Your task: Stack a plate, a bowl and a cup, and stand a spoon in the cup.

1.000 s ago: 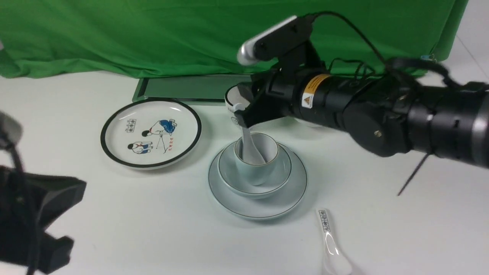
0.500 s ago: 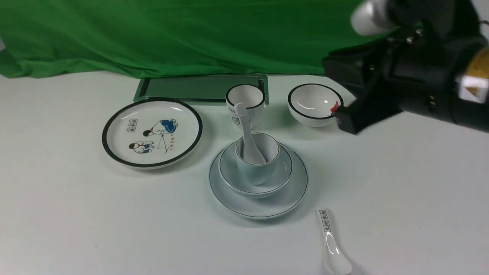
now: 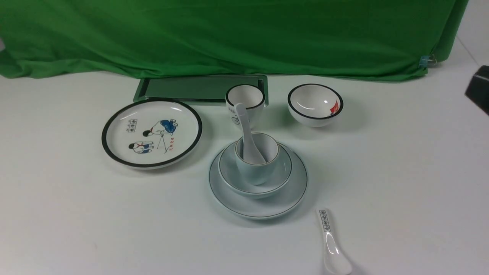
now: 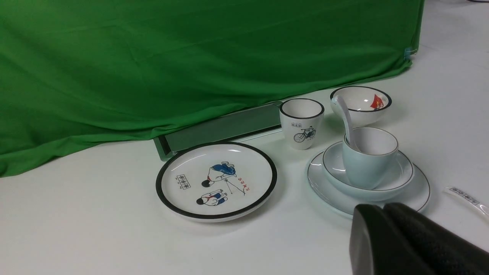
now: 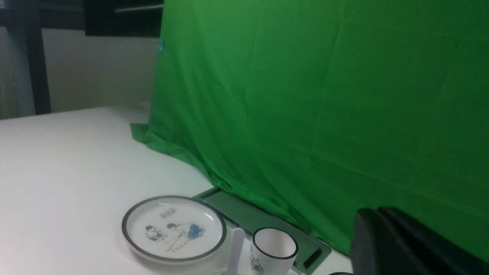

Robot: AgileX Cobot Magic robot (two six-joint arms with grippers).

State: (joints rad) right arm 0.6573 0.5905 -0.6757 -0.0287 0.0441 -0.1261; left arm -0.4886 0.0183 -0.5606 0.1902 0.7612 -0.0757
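Note:
The pale plate lies at the table's middle with the shallow bowl on it and the handleless cup in the bowl. The plain white spoon stands in the cup, its handle leaning back and left against the rim. Nothing touches the stack. My left gripper is shut and empty, hanging in front of the plate in the left wrist view. My right gripper is shut and empty, raised off to the right. Only a dark corner of the right arm shows in the front view.
A black-rimmed cartoon plate lies left of the stack. A bicycle cup and a black-rimmed bowl stand behind it. A printed spoon lies at the front right. A green tray and green cloth close the back.
My right gripper let go of the spoon's handle, pulled away to the right almost out of the front view, and shut. The left arm left the front view. The spoon stays in the cup.

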